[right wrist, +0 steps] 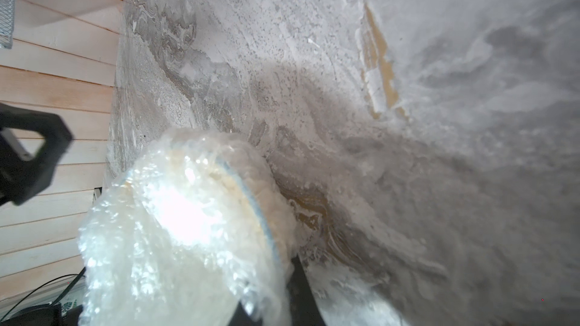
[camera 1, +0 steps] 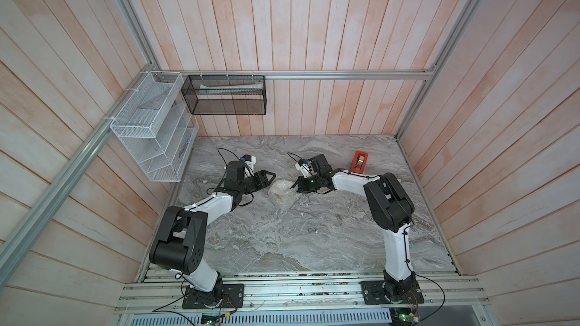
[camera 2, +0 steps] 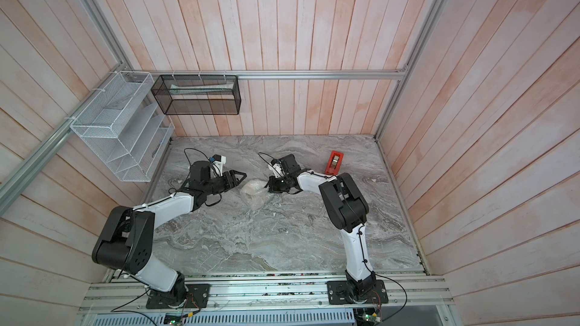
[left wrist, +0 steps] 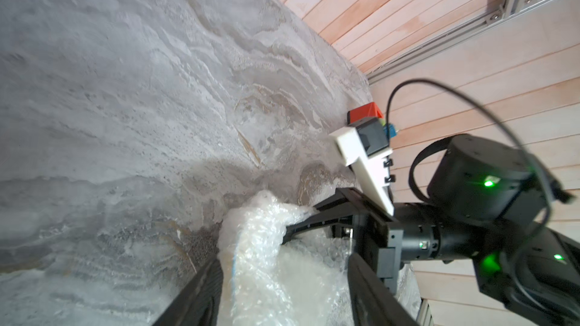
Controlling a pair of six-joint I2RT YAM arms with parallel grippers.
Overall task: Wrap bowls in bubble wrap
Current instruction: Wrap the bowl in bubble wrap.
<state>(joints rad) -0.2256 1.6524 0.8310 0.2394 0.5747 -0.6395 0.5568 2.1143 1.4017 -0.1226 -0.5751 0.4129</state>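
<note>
While the right gripper [camera 1: 295,187] pinches the crinkly clear bubble wrap [camera 1: 281,194] bundled round the small floral white bowl [right wrist: 248,202] on the grey marbled worktop [camera 1: 314,230], the left gripper [camera 1: 271,180] hangs just beside it, jaws spread. Wrapping seems nearly closed; next, the loose tail needs folding in.

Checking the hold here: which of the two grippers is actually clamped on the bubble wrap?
The right gripper, shut on the bubble wrap; the left gripper stands open, clamping nothing.
</note>
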